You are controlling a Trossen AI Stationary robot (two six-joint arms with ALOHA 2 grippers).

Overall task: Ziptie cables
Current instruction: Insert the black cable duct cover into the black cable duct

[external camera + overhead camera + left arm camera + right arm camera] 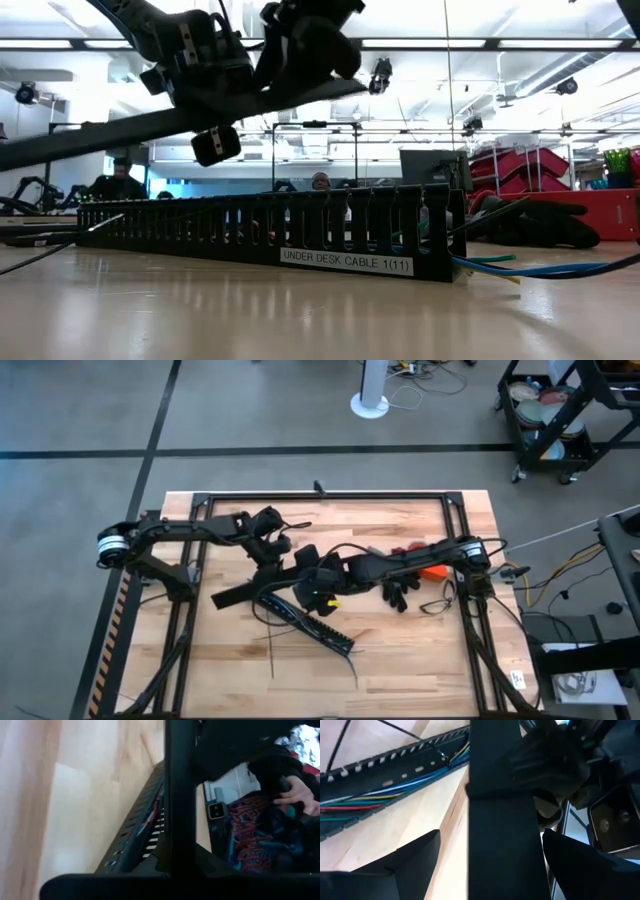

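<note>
Both tools (pixel 290 565) (left (pixel 272 550)) above duct (pixel 305 622)

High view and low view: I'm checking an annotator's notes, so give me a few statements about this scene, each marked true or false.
1. The black cable duct lies on the wooden table. True.
2. Its label reads "UNDER DESK CABLE 1(11)". True.
3. The duct is empty. False: coloured cables run inside it.
4. The long black strip rests on the table. False: it is up in the air above the duct.
5. Both arms wait at the table's edges. False: the left gripper and right gripper meet over the middle.
</note>
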